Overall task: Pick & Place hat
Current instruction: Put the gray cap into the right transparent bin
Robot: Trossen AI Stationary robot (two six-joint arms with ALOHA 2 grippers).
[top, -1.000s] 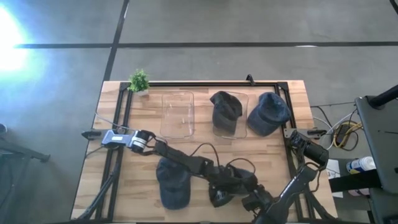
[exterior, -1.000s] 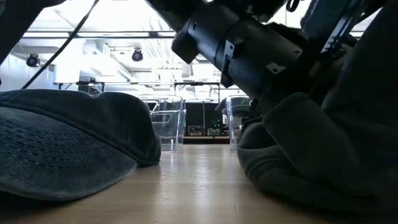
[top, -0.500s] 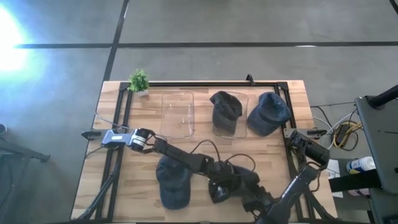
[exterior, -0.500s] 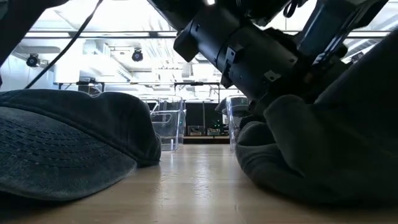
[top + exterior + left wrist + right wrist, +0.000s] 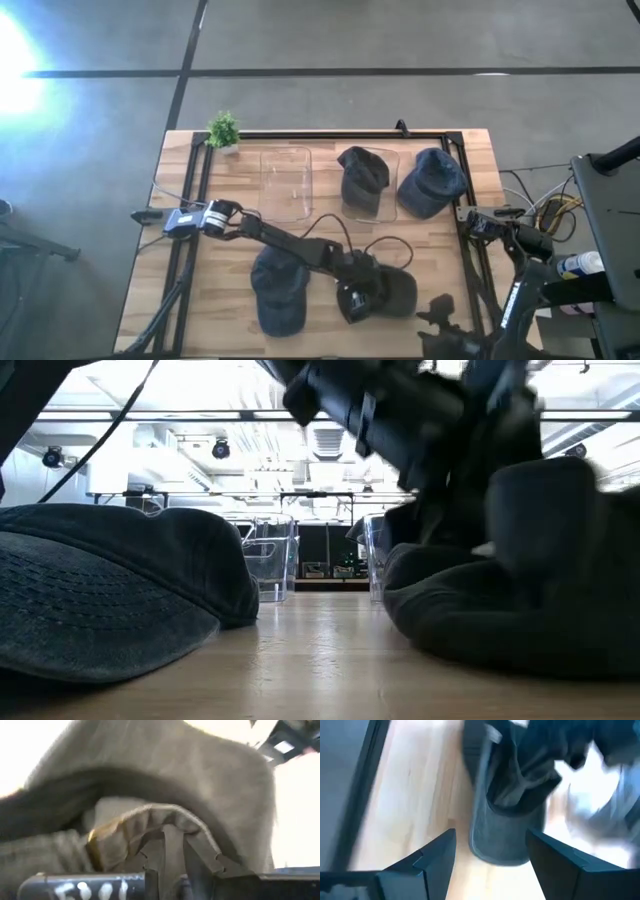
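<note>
You have four hats on the wooden surface (image 5: 200,300) and two clear bins. One dark hat (image 5: 362,178) sits in the right bin (image 5: 388,160); the left bin (image 5: 285,182) holds nothing. A blue hat (image 5: 432,182) lies just beside the right bin, another blue hat (image 5: 277,292) near the front left. Your left gripper (image 5: 352,300) has its fingers narrowed on the fourth, dark hat (image 5: 392,292) at the front centre. Your right gripper (image 5: 490,851) is at the front right edge, fingers (image 5: 427,862) spread wide, holding nothing. One small plant (image 5: 223,130) stands at the far left corner.
</note>
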